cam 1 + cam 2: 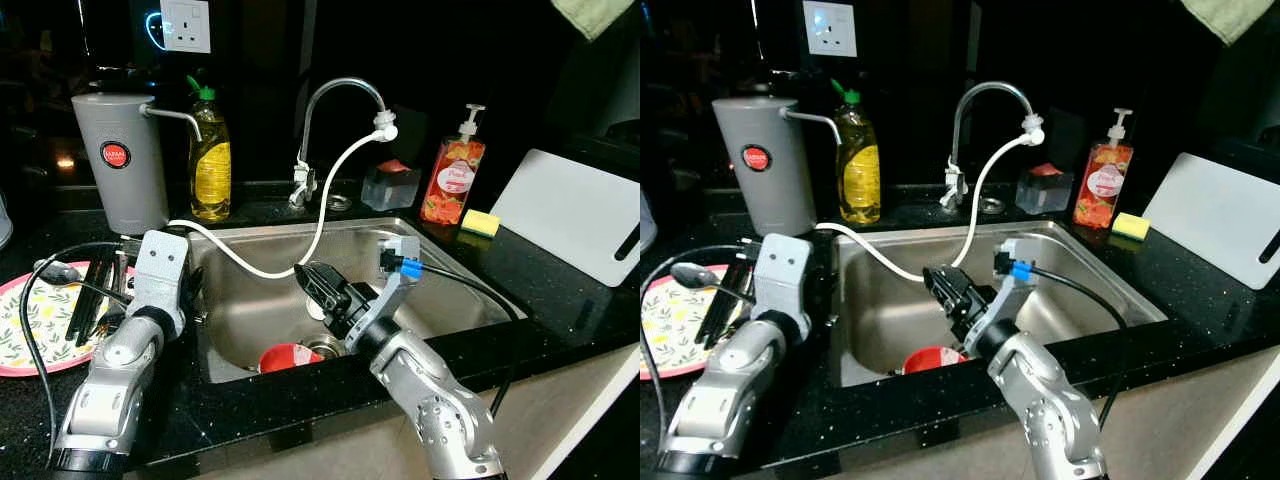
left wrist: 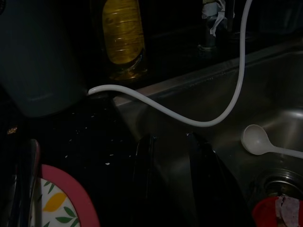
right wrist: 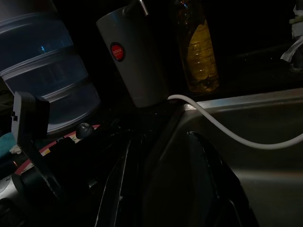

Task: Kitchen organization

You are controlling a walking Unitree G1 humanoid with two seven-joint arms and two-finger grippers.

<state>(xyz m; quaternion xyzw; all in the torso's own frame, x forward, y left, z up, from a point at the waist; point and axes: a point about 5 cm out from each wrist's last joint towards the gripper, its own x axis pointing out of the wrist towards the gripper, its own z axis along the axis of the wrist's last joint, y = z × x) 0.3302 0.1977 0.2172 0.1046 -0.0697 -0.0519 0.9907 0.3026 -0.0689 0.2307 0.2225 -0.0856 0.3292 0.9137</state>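
Floral plate (image 1: 30, 325) with utensils sits on the bench at left, beside the left hand (image 2: 173, 156), open and empty. In the sink (image 1: 440, 275), the right hand (image 1: 318, 285), fingers parted, should descend squarely onto the white spoon (image 2: 258, 140).

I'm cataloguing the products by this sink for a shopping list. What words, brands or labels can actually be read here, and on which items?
Grey water dispenser: round red badge with white lettering, too small to read.
Red soap pump bottle: white label with a pinkish script word, too blurred to read.
Yellow dish liquid bottle: no readable label.
Wall socket: no text legible.
Nothing else carries readable text.
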